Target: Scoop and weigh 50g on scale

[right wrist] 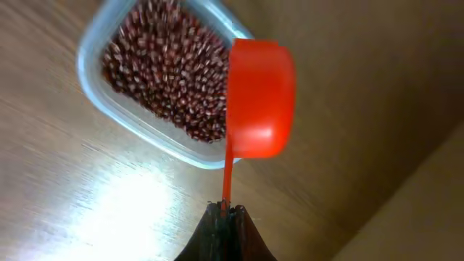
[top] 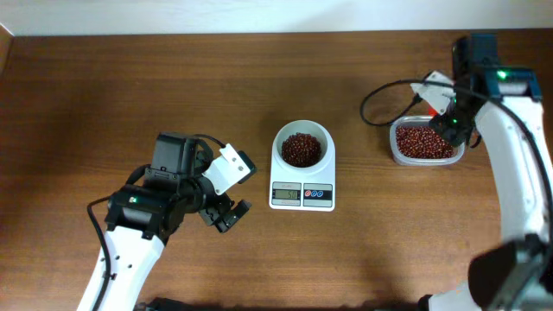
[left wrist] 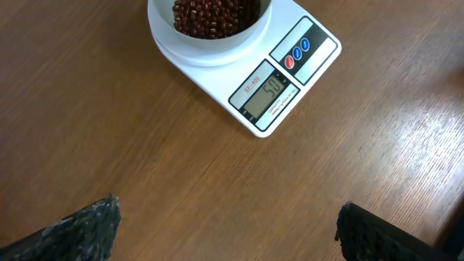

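The scale [top: 302,186] sits at the middle of the surface [top: 130,86], beans [top: 301,149] in its bowl [top: 278,142], just right of our released left end effector [top: 232,213]. Our right end effector [right wrist: 226,214] grips a scoop [right wrist: 259,98] over the tub [right wrist: 156,141] near the right edge.

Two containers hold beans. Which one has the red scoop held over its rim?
The clear tub, under the scoop that the right fingers pinch. The white bowl sits on the scale, with no scoop near.
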`<state>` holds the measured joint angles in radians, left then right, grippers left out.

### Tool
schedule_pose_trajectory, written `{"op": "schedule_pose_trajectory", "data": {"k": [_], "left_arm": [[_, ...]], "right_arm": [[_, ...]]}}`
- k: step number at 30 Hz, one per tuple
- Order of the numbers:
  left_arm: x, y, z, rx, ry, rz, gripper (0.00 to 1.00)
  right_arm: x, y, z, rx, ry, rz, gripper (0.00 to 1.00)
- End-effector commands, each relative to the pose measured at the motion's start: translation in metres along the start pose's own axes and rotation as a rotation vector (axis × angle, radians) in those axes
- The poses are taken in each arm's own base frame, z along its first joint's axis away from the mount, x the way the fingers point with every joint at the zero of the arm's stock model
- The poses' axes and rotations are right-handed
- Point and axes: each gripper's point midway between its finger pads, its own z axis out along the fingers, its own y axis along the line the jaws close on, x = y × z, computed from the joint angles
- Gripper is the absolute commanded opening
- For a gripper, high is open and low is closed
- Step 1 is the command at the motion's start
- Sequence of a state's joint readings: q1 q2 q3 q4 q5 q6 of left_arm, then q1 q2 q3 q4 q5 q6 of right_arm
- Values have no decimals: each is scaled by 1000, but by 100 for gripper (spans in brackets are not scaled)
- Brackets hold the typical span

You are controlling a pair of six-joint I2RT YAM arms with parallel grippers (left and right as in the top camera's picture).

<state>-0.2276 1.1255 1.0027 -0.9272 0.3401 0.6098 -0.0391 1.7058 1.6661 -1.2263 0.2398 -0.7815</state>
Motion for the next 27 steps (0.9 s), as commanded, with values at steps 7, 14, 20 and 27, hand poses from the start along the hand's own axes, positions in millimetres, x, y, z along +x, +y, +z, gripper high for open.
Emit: {"op": "schedule_pose_trajectory", "data": {"k": [7, 14, 20, 27], "left_arm": [[-5, 2, -5, -14, -17, 16, 99], [-4, 2, -5, -11, -14, 15, 99], [-4, 2, -5, -11, -14, 15, 99], [-4, 2, -5, -11, -14, 15, 99]], "right_arm": [[70, 67, -138, -346, -306, 775, 4], [66, 176, 21, -750, -115, 1091, 4], [73, 193, 79, -825, -140, 1431, 4], [93, 190, 89, -736, -72, 1479, 25]]}}
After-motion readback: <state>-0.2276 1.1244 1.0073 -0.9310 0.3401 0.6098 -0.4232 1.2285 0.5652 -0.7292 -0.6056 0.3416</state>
